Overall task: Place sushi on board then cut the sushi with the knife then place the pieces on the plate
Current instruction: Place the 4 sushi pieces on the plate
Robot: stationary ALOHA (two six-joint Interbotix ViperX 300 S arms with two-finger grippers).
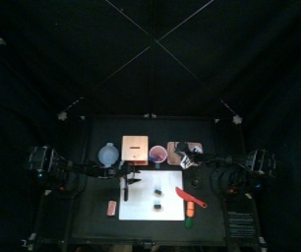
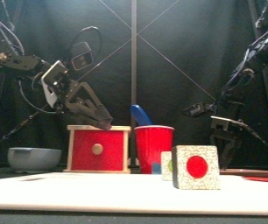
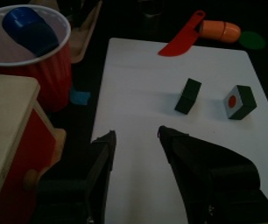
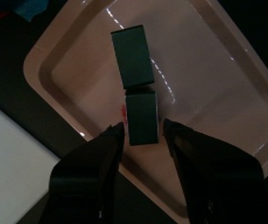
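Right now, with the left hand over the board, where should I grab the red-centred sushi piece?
Grip the red-centred piece across its two flat faces, with the left hand coming straight down. It sits on the white board, a chunky block, with bare board either side, so open jaws should straddle it.

Tally by kind. Item sushi piece (image 3: 188,96): 4 in all, 2 on the white cutting board (image 3: 137,114) and 2 on the pink tray (image 4: 207,70). Knives: 2, namely 1 blue knife (image 2: 140,114) and 1 red knife (image 3: 183,35). Board: 1. Tray: 1. Also 1 red cup (image 2: 154,149), 1 wooden box (image 2: 99,149), 1 blue-grey bowl (image 2: 33,157), 1 orange toy food (image 3: 218,29).
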